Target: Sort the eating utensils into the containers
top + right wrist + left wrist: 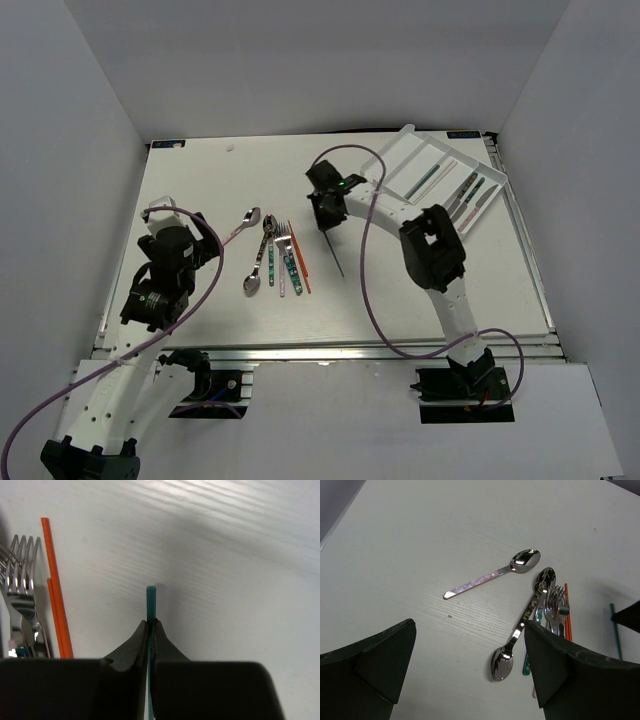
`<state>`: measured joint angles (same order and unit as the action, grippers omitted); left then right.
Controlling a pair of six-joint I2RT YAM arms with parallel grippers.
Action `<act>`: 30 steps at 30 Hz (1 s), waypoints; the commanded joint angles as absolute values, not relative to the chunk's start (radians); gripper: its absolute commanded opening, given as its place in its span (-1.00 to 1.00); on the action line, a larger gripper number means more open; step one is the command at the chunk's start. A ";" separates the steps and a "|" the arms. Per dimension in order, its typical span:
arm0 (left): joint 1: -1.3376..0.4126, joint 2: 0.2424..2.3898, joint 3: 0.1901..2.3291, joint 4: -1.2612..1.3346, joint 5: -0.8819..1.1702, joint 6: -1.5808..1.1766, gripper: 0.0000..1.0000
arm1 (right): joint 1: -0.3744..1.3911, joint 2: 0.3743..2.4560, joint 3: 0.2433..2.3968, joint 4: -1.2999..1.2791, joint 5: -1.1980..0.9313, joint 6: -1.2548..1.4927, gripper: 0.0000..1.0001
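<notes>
Right end effector (150, 626) is pinching a thin teal chopstick (151, 597) between pressed-together fingertips, with only its short tip showing past them in the wrist view. From above, the stick is slanting down toward the white desk (200, 170), and I cannot tell whether its low end is touching. Left end effector (469, 630) is hovering spread wide and gripping nothing, near a pink-handled metal spoon (492, 574) lying alone. Beside that, a cluster of metal spoons and forks (555, 600) is lying next to two orange chopsticks (52, 575), with a finger cutting off their handles. Far right, the white compartmented plastic tray (405, 150) is holding a few slim utensils (425, 180), too small to identify, and the right arm is covering its near corner.
</notes>
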<state>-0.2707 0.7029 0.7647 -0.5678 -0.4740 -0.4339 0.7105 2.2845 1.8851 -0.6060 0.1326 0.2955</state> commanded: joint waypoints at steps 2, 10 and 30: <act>-0.275 0.687 0.756 -0.560 -0.468 -0.429 0.96 | 0.565 2.045 1.758 -0.437 -0.027 0.351 -1.00; -0.276 0.686 0.756 -0.558 -0.465 -0.428 0.96 | 0.158 2.032 1.793 -0.341 -0.052 0.523 -1.00; -0.278 0.712 0.759 -0.561 -0.471 -0.428 0.96 | -0.189 2.315 1.948 -0.138 -0.204 0.762 -0.78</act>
